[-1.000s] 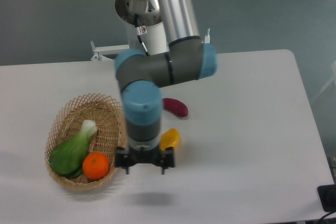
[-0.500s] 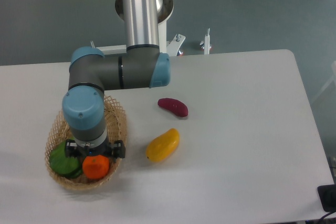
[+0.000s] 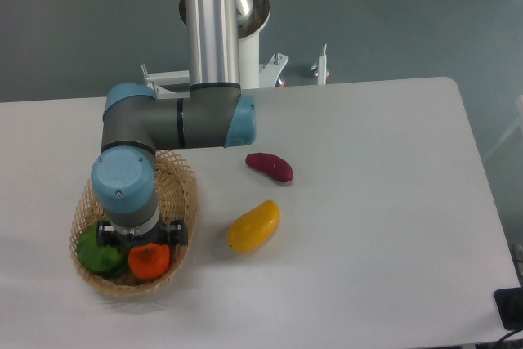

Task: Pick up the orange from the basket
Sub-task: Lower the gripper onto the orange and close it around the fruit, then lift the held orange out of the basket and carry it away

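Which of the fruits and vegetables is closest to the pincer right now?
The orange in the basket, right under the pincer. The yellow mango and purple piece lie out on the table.

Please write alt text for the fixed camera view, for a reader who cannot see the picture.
A robot arm reaches down into a wicker basket at the table's left, its gripper just above an orange lying beside a green vegetable. On the white table to the right lie a yellow mango-like fruit and a dark red-purple item.
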`<move>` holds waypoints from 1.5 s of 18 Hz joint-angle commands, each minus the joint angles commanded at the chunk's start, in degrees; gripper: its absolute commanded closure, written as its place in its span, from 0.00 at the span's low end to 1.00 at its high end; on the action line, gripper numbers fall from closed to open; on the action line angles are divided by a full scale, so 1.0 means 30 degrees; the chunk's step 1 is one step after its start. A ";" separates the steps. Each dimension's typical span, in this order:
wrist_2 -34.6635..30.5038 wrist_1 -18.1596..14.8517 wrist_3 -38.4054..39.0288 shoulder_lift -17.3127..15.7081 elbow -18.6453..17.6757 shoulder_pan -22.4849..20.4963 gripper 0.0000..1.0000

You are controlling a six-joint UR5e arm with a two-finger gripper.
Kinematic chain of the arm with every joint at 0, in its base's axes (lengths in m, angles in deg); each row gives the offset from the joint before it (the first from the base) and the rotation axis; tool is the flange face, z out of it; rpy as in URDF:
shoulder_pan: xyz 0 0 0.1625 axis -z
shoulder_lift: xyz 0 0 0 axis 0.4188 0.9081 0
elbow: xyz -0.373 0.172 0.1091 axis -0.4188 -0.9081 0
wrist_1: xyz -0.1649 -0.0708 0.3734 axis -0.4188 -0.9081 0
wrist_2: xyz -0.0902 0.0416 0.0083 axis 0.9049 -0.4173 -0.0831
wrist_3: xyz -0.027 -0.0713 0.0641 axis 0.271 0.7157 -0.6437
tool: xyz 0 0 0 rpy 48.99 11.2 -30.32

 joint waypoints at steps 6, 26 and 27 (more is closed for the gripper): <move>0.0029 0.0029 0.0440 0.0498 0.0176 0.0029 0.00; 0.0498 -0.0175 0.0352 -0.0174 0.0645 -0.0058 0.30; 0.0498 -0.0176 0.0323 -0.0349 0.0645 -0.0262 0.30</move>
